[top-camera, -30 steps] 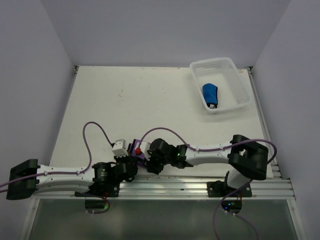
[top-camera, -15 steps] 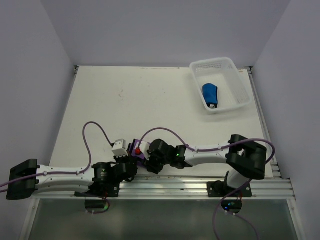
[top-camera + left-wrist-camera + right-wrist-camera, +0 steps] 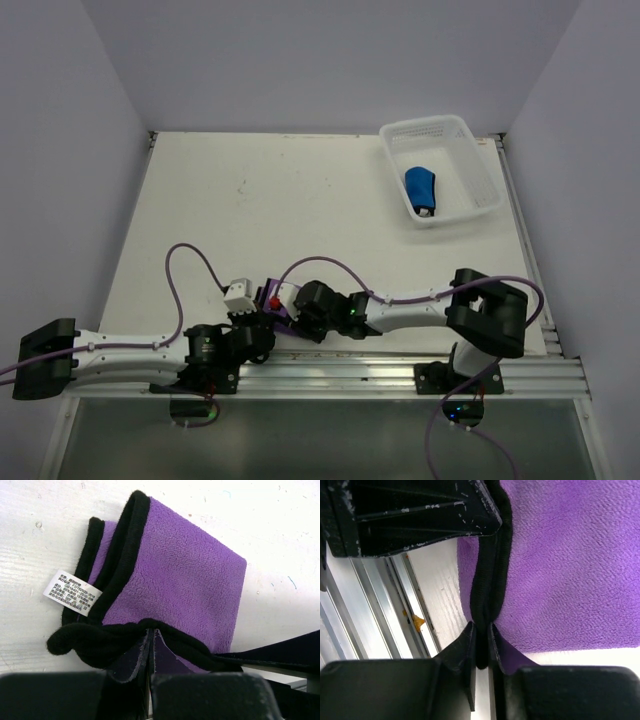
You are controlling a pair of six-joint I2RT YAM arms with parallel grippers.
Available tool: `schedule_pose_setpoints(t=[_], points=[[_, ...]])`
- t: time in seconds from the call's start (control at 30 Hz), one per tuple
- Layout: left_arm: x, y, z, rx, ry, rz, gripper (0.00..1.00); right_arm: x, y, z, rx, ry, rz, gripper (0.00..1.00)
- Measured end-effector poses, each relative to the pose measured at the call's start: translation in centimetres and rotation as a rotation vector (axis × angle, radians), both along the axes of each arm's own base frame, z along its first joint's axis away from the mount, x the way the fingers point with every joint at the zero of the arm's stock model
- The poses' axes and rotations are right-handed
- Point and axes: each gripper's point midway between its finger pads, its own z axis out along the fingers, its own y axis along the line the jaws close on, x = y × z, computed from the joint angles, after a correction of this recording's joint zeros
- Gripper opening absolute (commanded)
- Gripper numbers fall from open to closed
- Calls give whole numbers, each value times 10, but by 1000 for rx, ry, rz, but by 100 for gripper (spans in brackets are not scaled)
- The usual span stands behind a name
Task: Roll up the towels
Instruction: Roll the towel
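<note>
Seemingly halfway: the blue towel lies rolled in the white basket. The purple towel lies folded at the table's near edge, not yet rolled, its black hem pinched by the right gripper.

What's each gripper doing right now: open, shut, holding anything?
Left gripper: closed, empty, against the purple towel's dark edge.
Right gripper: closed, pinching the purple towel at its dark edge.

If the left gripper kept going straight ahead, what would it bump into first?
The left gripper is shut empty at the purple towel's dark hem, so it would likely push into that towel first.
</note>
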Motion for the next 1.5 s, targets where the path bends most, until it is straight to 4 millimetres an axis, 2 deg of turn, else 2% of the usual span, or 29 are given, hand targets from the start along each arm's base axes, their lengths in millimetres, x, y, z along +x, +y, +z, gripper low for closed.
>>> schedule_pose_setpoints(t=[0.1,0.27,0.6,0.83,0.93,0.97,1.07,1.13,1.27,1.33,1.37,1.5], points=[[0,0,0,1,0,0,0,0,1,1,5,3,-3,0],[0,1,-1,5,1,1,0,0,1,2,24,50,4,0],[-1,5,2,-1,1,2,0,11,-5,2,110,339,28,0],[-1,11,-3,46,4,8,0,5,10,-3,133,532,102,0],[-1,13,0,66,1,6,9,4,13,-4,146,594,119,0],[-1,13,2,70,0,5,16,4,12,-4,152,613,122,0],[0,11,17,62,-10,-1,25,5,11,-5,168,654,129,0],[2,9,29,33,-24,0,26,5,11,-4,170,671,134,0],[4,5,50,-30,-53,-2,20,5,11,-4,162,691,141,0],[4,5,52,-24,-61,-13,15,5,12,-4,158,703,144,0],[4,5,52,-17,-63,-20,8,6,12,-4,155,711,143,0],[3,-4,54,-13,-81,-82,0,6,11,-4,143,737,141,0]])
